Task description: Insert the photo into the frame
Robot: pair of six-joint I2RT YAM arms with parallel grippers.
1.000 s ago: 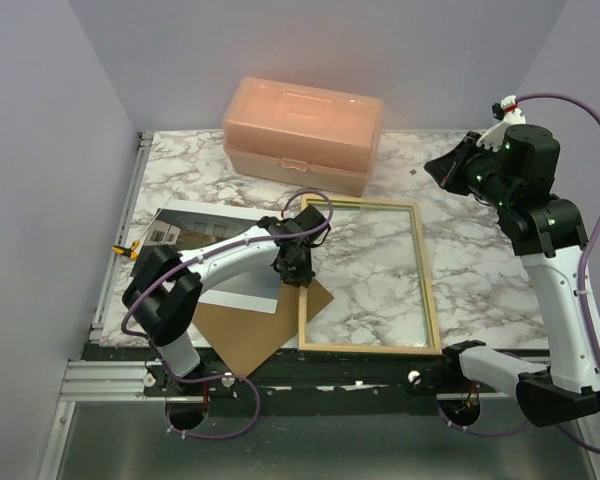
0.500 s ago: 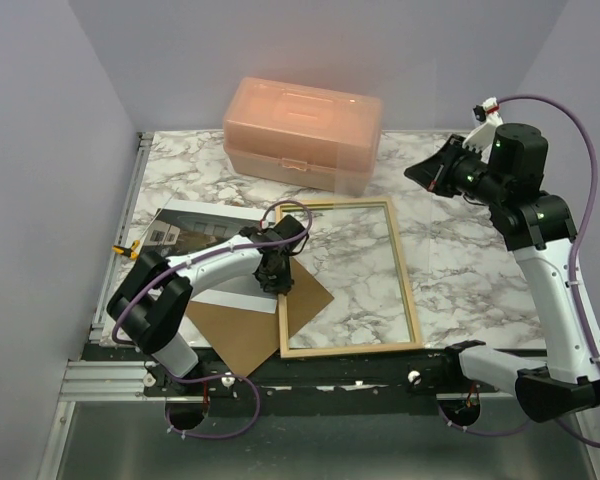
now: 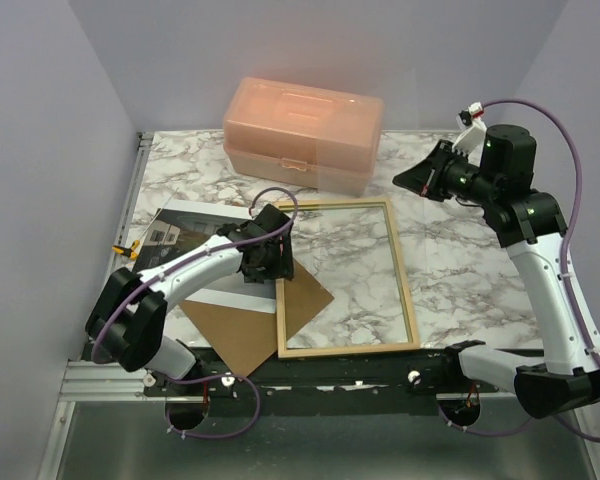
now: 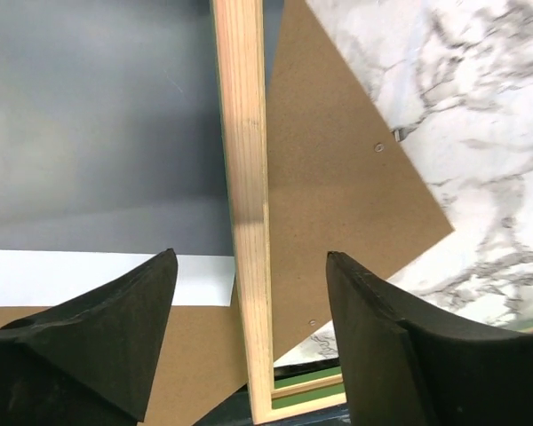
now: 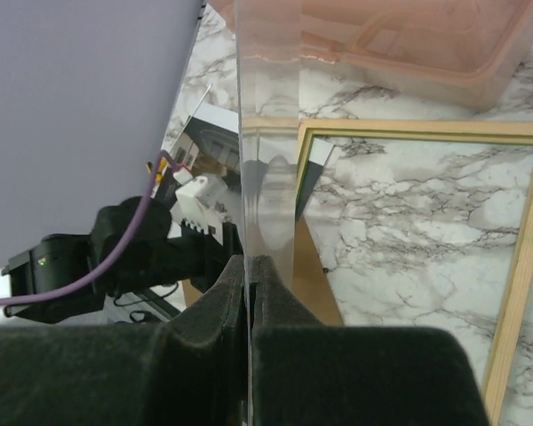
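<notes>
I count one photo, one frame and one brown backing board, so three flat rectangles lie on the table. There is one peach plastic box and one clear pane. One small yellow clip sits at the left edge (too small for me to say more). One marble table bears the lot. I have two arms and two pincers: my left pincer and my right pincer.
</notes>
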